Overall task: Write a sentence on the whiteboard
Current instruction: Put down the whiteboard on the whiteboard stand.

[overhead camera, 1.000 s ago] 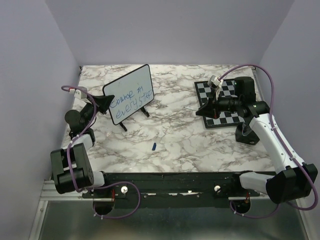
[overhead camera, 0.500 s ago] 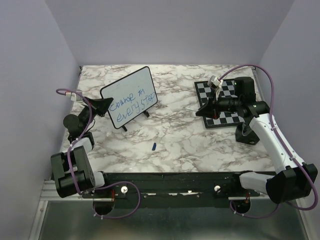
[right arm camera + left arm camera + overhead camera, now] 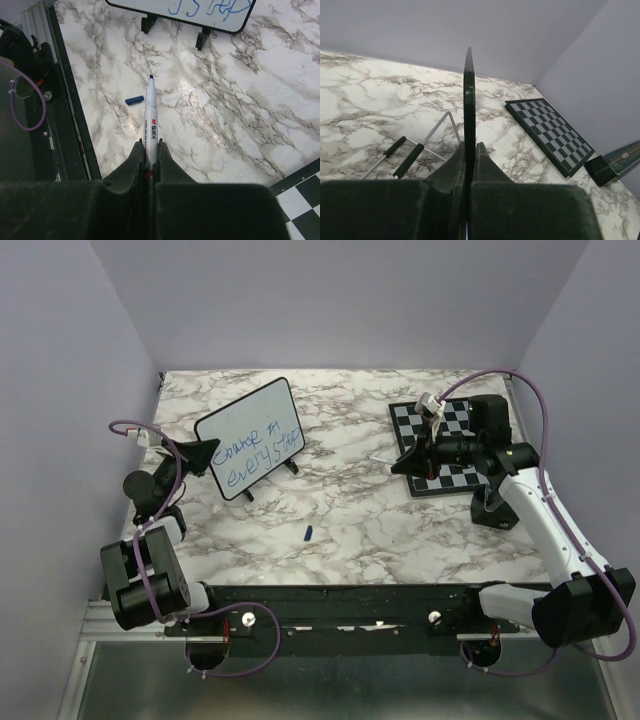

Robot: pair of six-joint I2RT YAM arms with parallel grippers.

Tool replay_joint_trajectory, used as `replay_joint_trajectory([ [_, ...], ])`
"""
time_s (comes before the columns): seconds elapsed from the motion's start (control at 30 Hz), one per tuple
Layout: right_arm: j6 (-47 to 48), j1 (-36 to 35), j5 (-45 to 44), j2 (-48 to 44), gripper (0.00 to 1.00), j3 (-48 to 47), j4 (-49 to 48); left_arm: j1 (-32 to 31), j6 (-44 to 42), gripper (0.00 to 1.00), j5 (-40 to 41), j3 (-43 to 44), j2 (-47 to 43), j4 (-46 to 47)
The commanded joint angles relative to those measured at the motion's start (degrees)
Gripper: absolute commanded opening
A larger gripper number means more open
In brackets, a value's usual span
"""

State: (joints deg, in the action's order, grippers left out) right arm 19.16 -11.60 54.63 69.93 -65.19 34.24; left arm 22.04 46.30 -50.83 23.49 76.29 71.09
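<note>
Left gripper (image 3: 210, 450) clamped on the whiteboard (image 3: 262, 410), at its edge farthest from the chessboard (image 3: 462, 432); the sentence (image 3: 255, 450) is legible. Right gripper (image 3: 399, 464), at the chessboard's left edge, clamped on a marker (image 3: 149, 120).

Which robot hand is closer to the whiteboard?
Left. The left hand grips the whiteboard by its side edge; the right hand, holding a marker, is off to its right by the chessboard.

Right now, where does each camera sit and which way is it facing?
Top external: above and behind the bases, looking down on the table; both arms show, left gripper and right gripper.
Left wrist: looks along the clamped whiteboard edge toward the chessboard; its fingers show.
Right wrist: looks down its marker at the cap; fingers show.
Shared: both wrist views show the whiteboard.
</note>
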Motion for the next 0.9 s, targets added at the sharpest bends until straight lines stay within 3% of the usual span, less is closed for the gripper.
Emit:
replay_joint_trajectory([
  [0.0, 0.9, 0.2, 1.7, -1.2, 0.0, 0.8, 0.9, 1.0, -3.7, 0.0, -0.7, -0.3, 0.8, 8.5],
  [0.3, 1.0, 0.2, 2.3, -1.8, 0.01, 0.9, 1.2, 1.5, -12.5, 0.0, -1.5, -1.1, 2.4, -0.3],
  [0.7, 0.8, 0.2, 2.3, -2.3, 0.01, 1.3, 1.1, 5.9, -1.8, 0.01, -6.5, 1.9, 19.9, 25.7],
  [0.87, 0.8, 0.2, 2.5, -1.7, 0.0, 1.3, 1.1, 7.3, -3.0, 0.01, -6.1, 3.8, 21.8, 25.6],
])
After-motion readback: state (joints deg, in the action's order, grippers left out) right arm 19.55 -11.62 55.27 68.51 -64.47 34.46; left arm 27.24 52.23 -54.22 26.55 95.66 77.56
